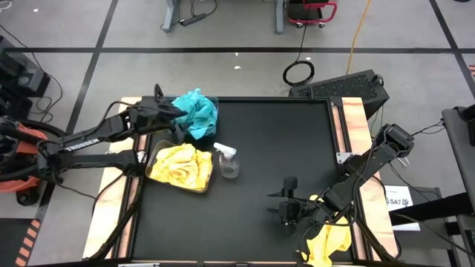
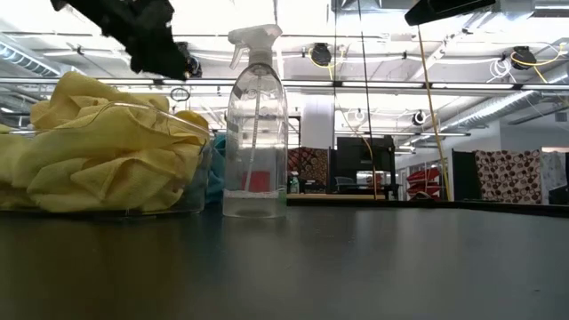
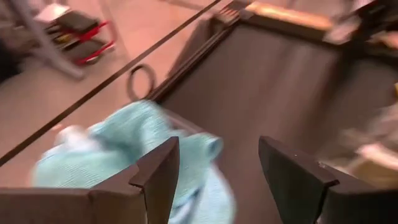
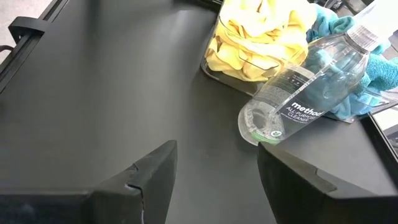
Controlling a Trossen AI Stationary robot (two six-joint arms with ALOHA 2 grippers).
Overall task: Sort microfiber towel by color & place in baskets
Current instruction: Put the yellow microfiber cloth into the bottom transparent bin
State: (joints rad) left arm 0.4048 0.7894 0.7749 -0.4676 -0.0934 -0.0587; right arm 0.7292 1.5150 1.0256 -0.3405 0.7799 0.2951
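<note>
From above I am seeing a yellow towel [image 1: 329, 243] at the lower right counter [image 1: 274, 141] edge, hidden from the low view. My left claw [image 1: 175, 111] is hovering with fingers apart, empty, over the teal towels [image 1: 197, 111] at upper left. My right claw [image 1: 286, 202], also open and empty, is sitting beside that stray towel. Yellow towels are filling one basket [image 1: 203, 187] by the spray bottle [image 1: 227, 160].

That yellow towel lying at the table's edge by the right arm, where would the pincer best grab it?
Probably from straight above, at the raised bunched fold of the yellow towel nearest the right pincer. The cloth lies crumpled and limp, partly over the table edge, so a pinched ridge lifts it better than a flat part. The pincer's fingers stand open and empty beside it.
</note>
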